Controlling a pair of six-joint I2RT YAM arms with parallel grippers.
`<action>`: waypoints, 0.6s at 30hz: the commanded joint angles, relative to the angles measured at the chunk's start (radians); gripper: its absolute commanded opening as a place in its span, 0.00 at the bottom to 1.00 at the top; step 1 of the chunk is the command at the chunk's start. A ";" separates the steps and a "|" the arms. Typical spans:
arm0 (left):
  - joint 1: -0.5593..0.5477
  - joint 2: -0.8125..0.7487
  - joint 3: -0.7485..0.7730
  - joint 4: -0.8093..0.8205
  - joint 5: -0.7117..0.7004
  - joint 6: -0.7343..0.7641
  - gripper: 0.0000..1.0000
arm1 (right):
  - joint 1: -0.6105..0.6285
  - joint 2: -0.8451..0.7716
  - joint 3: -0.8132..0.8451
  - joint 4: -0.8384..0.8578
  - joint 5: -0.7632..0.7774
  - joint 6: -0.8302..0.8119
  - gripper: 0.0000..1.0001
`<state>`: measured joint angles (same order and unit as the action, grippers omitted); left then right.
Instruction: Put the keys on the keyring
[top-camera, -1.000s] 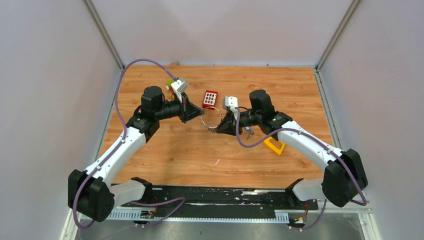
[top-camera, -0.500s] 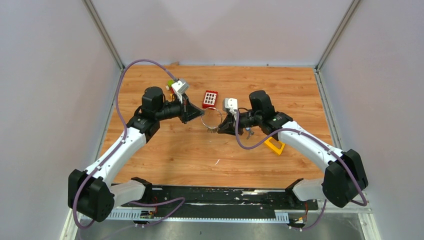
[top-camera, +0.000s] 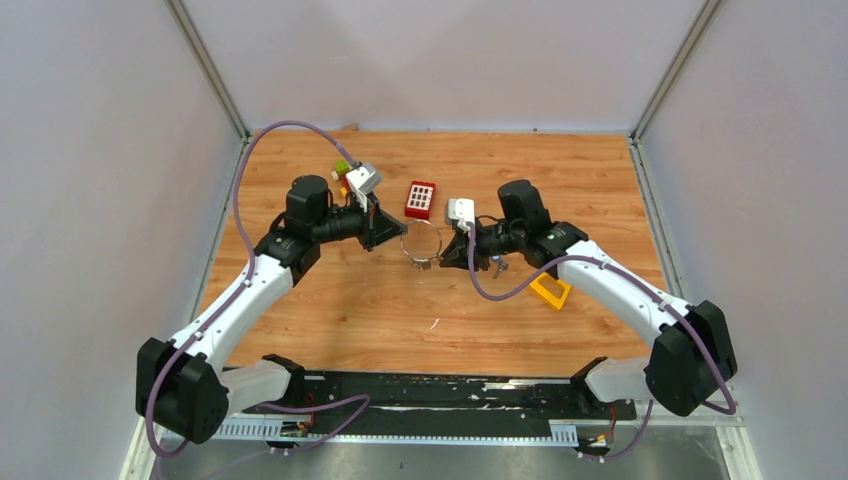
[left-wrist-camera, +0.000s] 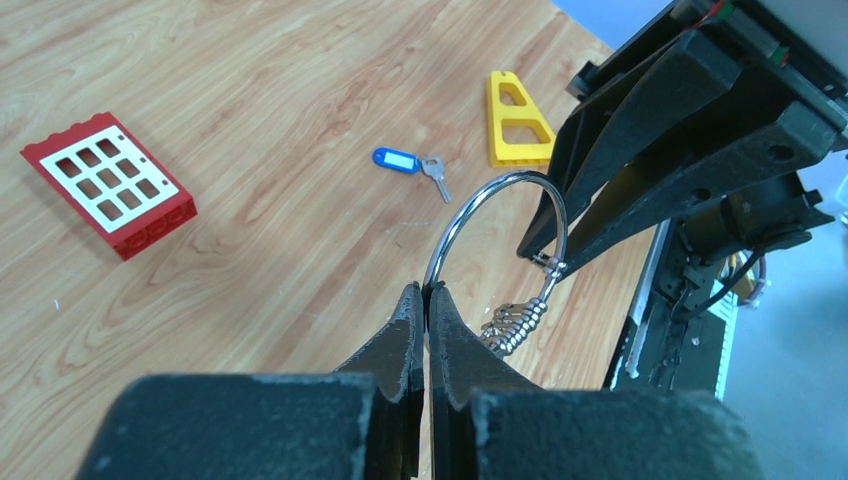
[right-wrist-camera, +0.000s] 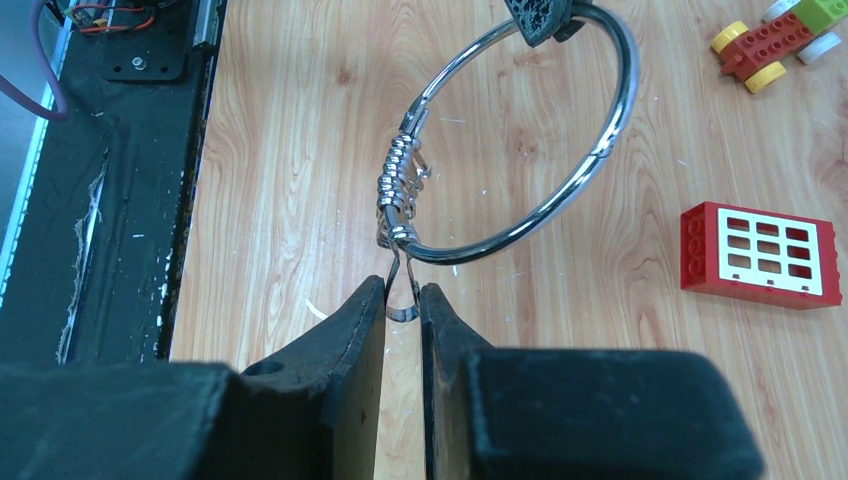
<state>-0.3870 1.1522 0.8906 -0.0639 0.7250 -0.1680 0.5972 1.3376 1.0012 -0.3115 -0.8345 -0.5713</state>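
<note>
The keyring (top-camera: 422, 243) is a thin silver ring held above the table between both grippers. My left gripper (left-wrist-camera: 427, 290) is shut on its wire (left-wrist-camera: 455, 222). My right gripper (right-wrist-camera: 403, 298) is shut on the small clasp (right-wrist-camera: 403, 305) that hangs from the ring (right-wrist-camera: 600, 150) beside a silver coil (right-wrist-camera: 397, 175). One silver key with a blue tag (left-wrist-camera: 398, 160) lies on the table beyond the ring, and shows by the right arm (top-camera: 497, 265) in the top view. No other key shows.
A red brick (top-camera: 420, 199) lies just behind the ring. A yellow triangular block (top-camera: 550, 291) lies under the right arm. Small coloured bricks (top-camera: 342, 170) lie behind the left wrist. Walls enclose the table on three sides.
Both grippers keep their hold on the ring. The left wrist has edged slightly right and the right wrist slightly toward the front, with the ring shifting a little between them.
</note>
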 joint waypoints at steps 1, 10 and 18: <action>-0.002 0.005 -0.005 0.007 0.002 0.068 0.00 | 0.003 -0.011 0.055 -0.044 -0.007 -0.037 0.01; -0.002 0.012 -0.016 -0.001 0.017 0.114 0.00 | 0.003 -0.003 0.069 -0.088 -0.018 -0.060 0.05; -0.003 0.007 -0.028 0.038 0.060 0.072 0.00 | 0.004 0.011 0.077 -0.083 -0.023 -0.050 0.06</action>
<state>-0.3870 1.1637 0.8715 -0.0834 0.7513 -0.0879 0.5972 1.3407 1.0321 -0.4015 -0.8303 -0.6083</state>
